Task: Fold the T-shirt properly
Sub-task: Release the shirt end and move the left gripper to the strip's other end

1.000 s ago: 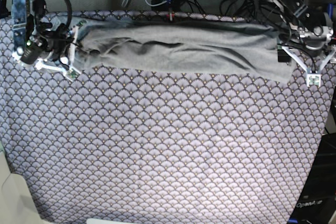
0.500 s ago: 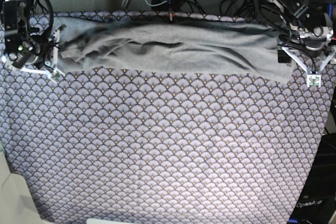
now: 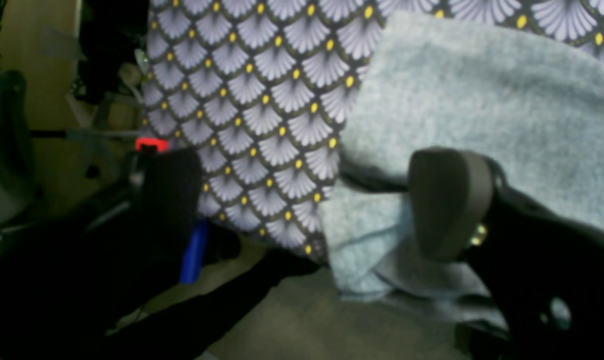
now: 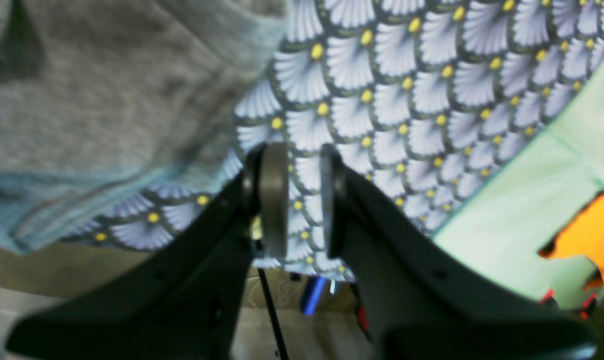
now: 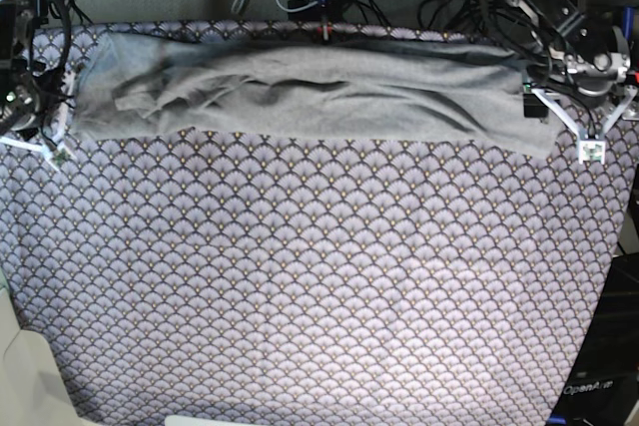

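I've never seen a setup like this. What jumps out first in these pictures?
A long grey T-shirt lies stretched along the far edge of a purple fan-patterned tablecloth. A robot arm waits at each end: the left gripper with jaws wide open, the right gripper nearly closed, holding nothing.

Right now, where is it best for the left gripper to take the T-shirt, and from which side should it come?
Probably the layered corner of the T-shirt beside the left gripper. Its jaws are open, with one pad already over the cloth. Come in from the table's side edge, low, so the lower finger slips under the stacked hem.
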Robot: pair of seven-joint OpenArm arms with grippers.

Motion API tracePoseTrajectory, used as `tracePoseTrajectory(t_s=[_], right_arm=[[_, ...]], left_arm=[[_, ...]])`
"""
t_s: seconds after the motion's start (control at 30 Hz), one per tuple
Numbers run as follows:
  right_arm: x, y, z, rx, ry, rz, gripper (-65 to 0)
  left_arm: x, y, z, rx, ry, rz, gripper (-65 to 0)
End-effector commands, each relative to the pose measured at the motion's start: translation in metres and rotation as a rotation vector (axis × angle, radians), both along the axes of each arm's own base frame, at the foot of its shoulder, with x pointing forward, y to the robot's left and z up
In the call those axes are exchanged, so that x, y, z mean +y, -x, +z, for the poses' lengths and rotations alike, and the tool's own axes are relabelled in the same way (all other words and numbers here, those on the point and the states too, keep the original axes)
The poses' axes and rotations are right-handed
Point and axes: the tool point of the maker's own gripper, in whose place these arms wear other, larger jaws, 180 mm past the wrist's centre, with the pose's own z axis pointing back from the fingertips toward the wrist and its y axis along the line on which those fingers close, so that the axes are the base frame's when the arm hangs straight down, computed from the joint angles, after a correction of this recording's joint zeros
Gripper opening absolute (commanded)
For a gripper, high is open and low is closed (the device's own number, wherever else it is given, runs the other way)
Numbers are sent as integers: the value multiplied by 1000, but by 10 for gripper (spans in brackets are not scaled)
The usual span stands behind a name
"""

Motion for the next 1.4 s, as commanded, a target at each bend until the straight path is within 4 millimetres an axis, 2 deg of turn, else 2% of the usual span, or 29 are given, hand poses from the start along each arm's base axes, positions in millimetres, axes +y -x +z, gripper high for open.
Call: tracePoseTrajectory(t_s=[0.0, 0.1, 0.2, 0.3, 0.37, 0.47, 0.6, 0.67, 0.77, 0.9, 1.13, 1.37], right_arm=[[-7, -10, 12, -37, 21, 9, -520], [-8, -15, 15, -68, 17, 11, -520], [-35, -20, 32, -110, 106, -47, -520], [-53, -25, 45, -135, 188, -96, -520], [-60, -26, 50, -149, 221, -106, -520], [-51, -30, 43, -165, 215, -103, -520], [-39, -29, 33, -170, 203, -104, -520], [-32, -30, 28, -181, 192, -96, -520], [-22, -33, 22, -200, 181, -81, -520], [-16, -34, 18, -204, 165, -73, -520], [-16, -33, 17, -202, 162, -74, -520], [-15, -33, 16, -202, 161, -72, -520]], left_arm=[[4, -9, 14, -46, -23, 1, -26], [4, -10, 15, -48, -24, 2, -147], [5, -8, 17, -49, -34, 6, -267], [7, -6, 25, -52, -52, 15, -326], [9, 3, 25, -1, -56, 42, -326], [15, 16, 27, 64, -64, 85, -326], [22, 23, 29, 96, -81, 100, -325], [22, 23, 29, 95, -81, 99, -316], [21, 23, 29, 95, -77, 99, -230], [4, 15, 22, 50, -1, 74, -139], [-17, 2, 9, 21, 87, 6, -131], [-20, 0, -6, 39, 129, 8, -131]])
